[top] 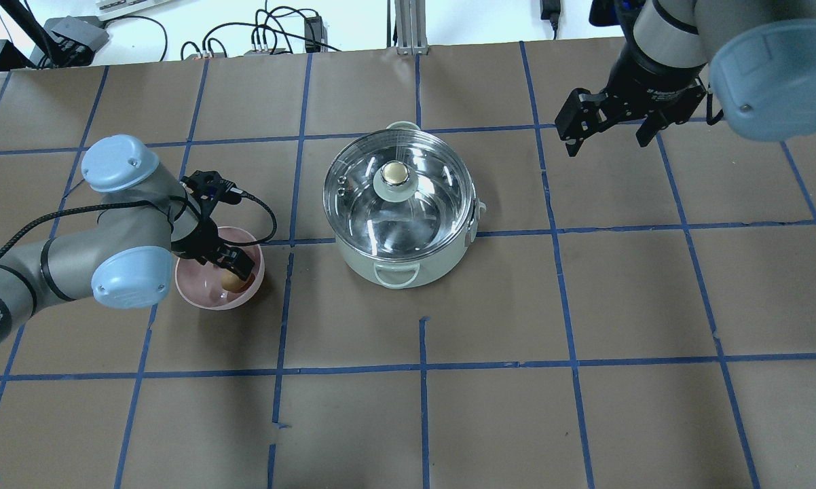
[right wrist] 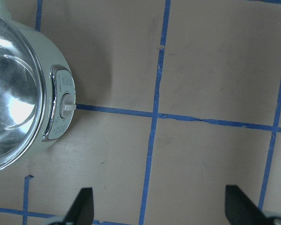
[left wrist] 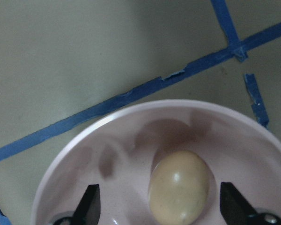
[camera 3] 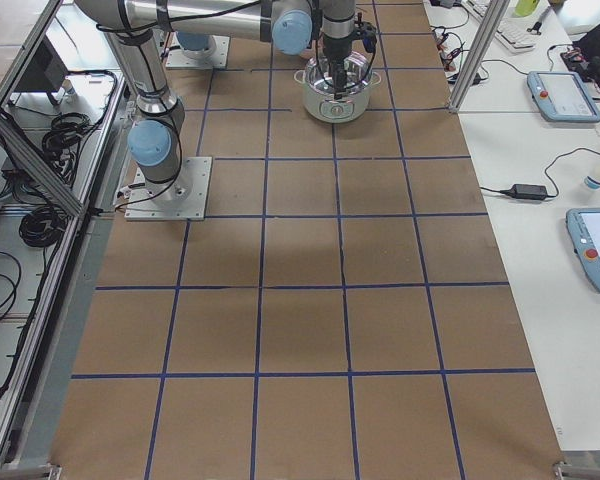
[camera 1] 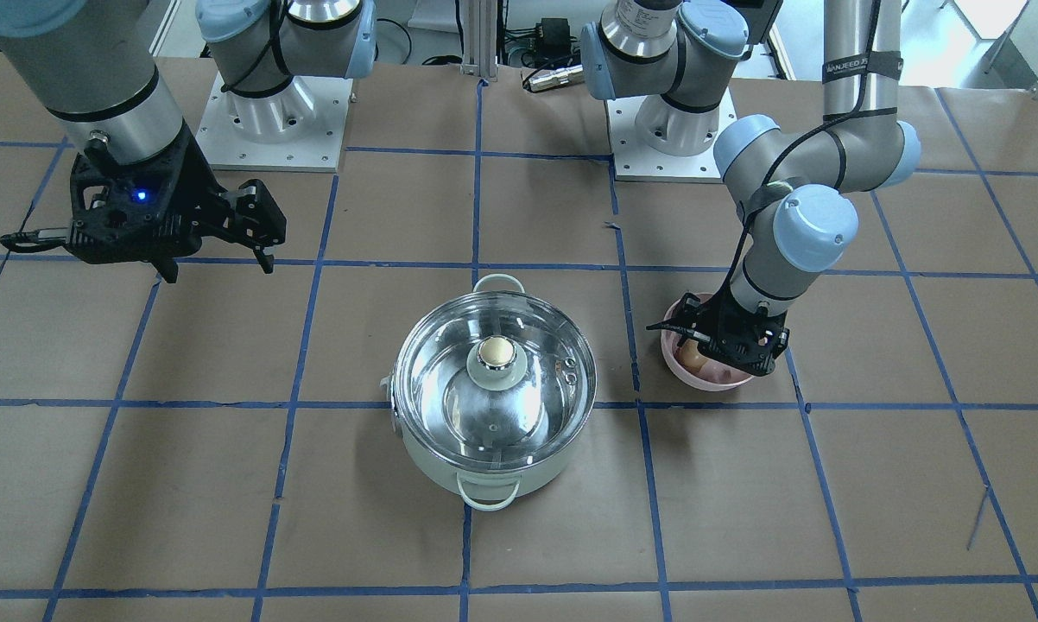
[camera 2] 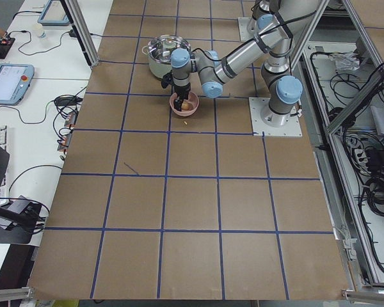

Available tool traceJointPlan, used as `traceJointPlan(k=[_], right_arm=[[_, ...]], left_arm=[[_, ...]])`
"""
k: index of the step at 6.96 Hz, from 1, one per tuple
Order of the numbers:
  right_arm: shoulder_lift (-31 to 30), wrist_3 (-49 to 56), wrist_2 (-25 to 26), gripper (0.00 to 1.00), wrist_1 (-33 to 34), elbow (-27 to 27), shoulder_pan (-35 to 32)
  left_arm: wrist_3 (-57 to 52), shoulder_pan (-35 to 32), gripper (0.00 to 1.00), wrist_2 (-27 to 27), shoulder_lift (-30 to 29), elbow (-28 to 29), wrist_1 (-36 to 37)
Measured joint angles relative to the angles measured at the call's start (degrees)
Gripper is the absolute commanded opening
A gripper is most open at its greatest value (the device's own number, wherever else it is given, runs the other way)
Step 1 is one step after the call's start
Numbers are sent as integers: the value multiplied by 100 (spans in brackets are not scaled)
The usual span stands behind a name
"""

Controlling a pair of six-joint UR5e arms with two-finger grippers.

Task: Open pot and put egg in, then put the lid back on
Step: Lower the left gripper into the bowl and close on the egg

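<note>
Straddling the egg (left wrist: 179, 187), the left pincer (left wrist: 161, 208) sits low inside the pink bowl (top: 204, 299). Its fingers are spread wide with a gap on each side of the shell, so it grips nothing. The bowl stands on the desk (top: 584, 305) near the pot (top: 408, 261), on the pot's side toward the robot's left, with bare paper between them. The egg lies on the bowl's floor.

The glass lid (top: 415, 210) rests closed on the pot, its cream-gold knob (top: 397, 174) upright at the centre. The right pincer (top: 606, 136) hovers above the desk well apart from the pot, beyond it on the robot's right. It is wide open and empty, and the pot's dial panel (right wrist: 62, 105) faces that side.
</note>
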State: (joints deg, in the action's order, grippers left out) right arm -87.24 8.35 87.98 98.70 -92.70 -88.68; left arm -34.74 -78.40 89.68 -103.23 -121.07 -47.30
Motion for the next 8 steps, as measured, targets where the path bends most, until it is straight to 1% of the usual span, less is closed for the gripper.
traceJointPlan(k=[4,6,7,8], right_arm=[[0,0,0,100,0,-2,0],[2,0,0,100,0,-2,0],[4,0,0,100,0,-2,0],[5,0,0,100,0,-5,0]], left_arm=[[-230,0,92,1,-36,-3,22],[-405,0,90,32,-131,-3,63],[-432,0,81,36,-157,-1,69],[-439,0,68,33,-176,0,70]])
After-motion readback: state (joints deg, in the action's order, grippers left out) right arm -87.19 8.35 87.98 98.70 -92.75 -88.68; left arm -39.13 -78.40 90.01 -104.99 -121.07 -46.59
